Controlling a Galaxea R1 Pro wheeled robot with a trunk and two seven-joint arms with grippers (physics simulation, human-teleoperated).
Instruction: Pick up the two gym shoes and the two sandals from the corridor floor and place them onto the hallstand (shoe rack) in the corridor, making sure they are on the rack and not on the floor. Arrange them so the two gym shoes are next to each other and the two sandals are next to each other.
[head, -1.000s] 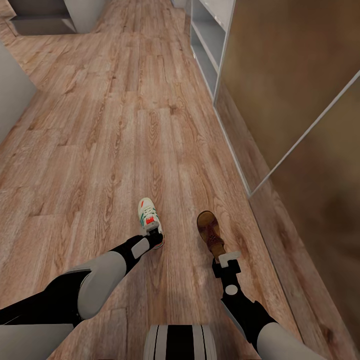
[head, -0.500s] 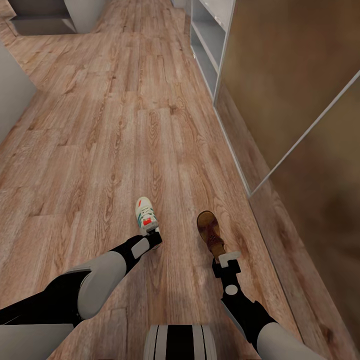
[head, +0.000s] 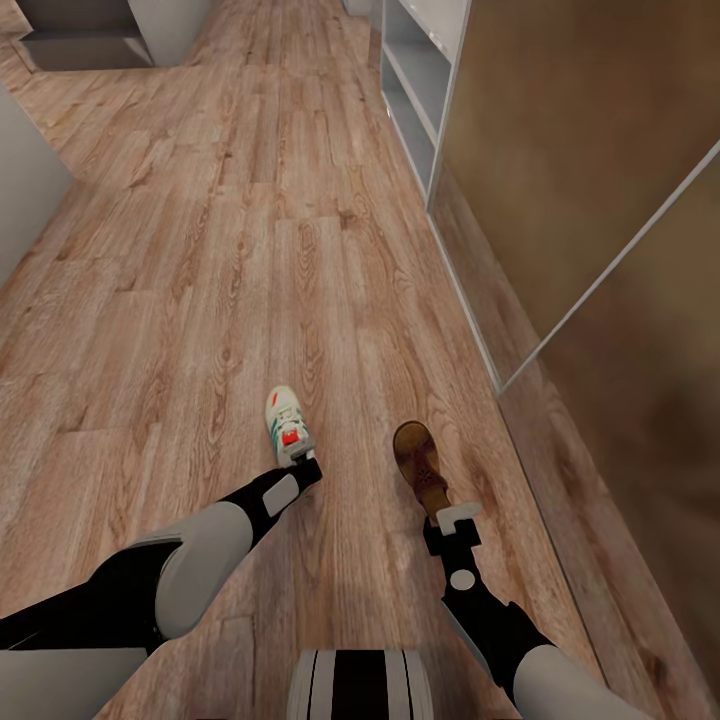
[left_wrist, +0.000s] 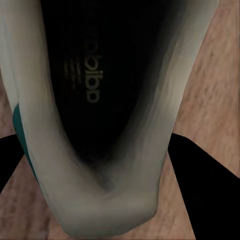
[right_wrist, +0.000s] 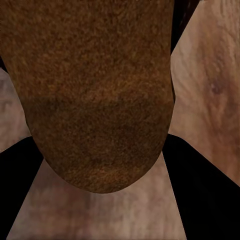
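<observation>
Inside the gym shoe, on its dark insole, faint grey lettering reads "adidas", with tiny lines beside it too blurred to read.

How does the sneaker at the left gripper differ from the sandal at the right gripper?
The gym shoe is white with teal stripes and red accents; the sandal is plain brown. The gym shoe is bulkier with a deep dark opening, while the sandal looks rounded. The gym shoe's toe tilts toward the left, the sandal's less so. Both are held at the heel end, one by the left gripper, one by the right gripper.
</observation>
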